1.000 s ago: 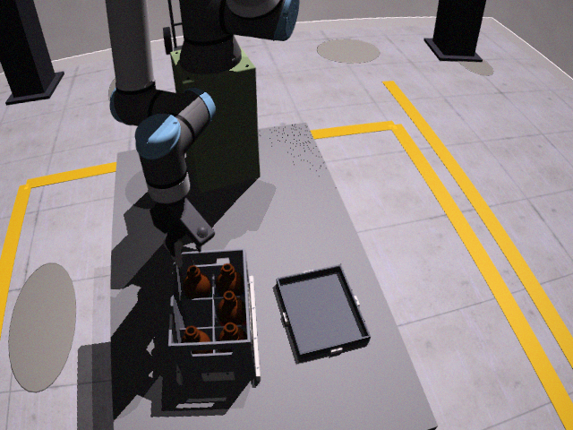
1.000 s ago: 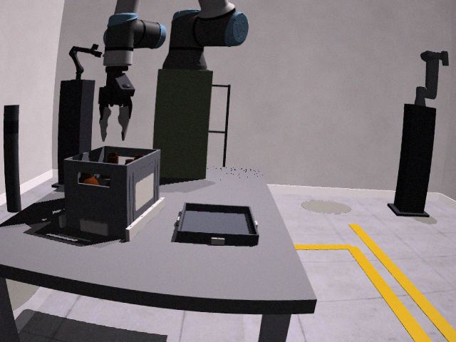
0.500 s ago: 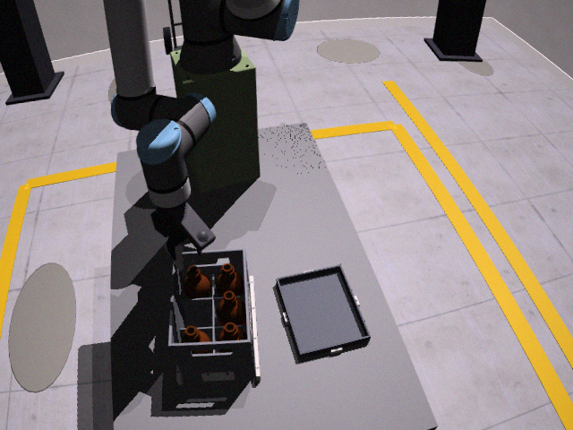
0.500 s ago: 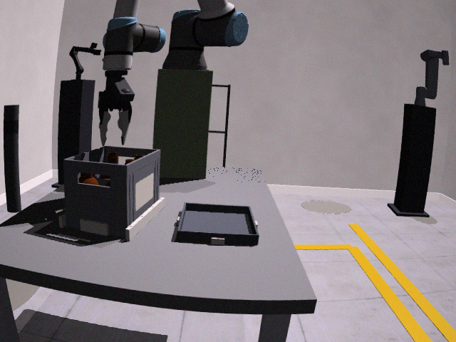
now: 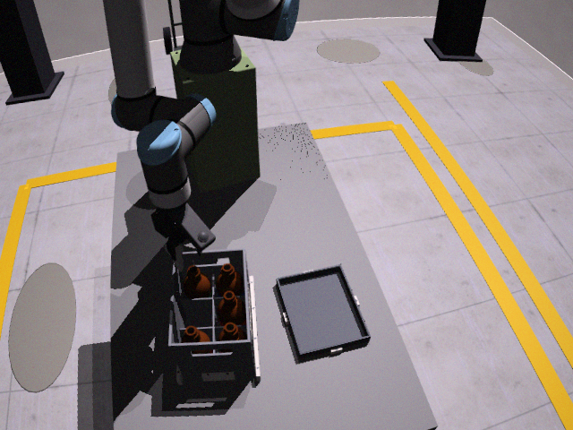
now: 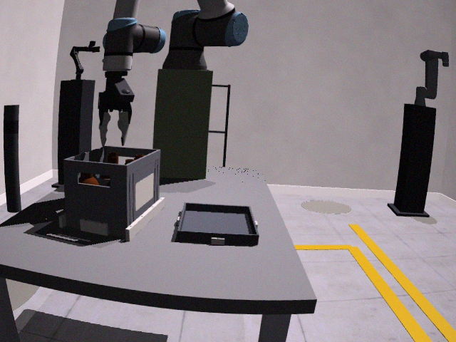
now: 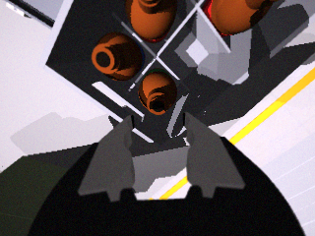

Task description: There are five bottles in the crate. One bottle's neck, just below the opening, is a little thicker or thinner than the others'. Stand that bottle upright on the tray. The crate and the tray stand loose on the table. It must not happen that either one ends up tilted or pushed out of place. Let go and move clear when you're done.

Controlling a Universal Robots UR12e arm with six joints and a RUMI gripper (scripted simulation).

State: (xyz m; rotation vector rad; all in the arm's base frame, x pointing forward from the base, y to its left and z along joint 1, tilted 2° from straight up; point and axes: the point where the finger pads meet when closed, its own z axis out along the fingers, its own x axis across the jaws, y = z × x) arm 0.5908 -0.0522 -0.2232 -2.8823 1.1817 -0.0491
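The dark crate (image 5: 212, 300) stands at the table's left front, and holds five brown bottles in its cells. The far-left bottle (image 5: 194, 279) and the far-right bottle (image 5: 227, 276) stand in the back row. One cell at the middle left is empty. My gripper (image 6: 112, 141) points straight down, just above the crate's (image 6: 112, 191) far-left corner. It is open with nothing between the fingers. In the wrist view the fingers frame the nearest bottle's mouth (image 7: 157, 93) from above. The black tray (image 5: 321, 312) lies empty to the right of the crate.
The robot's green pedestal (image 5: 217, 116) stands at the table's far end. A pale strip (image 5: 253, 328) runs along the crate's right side. Dark pillars (image 6: 414, 158) stand on the floor away from the table.
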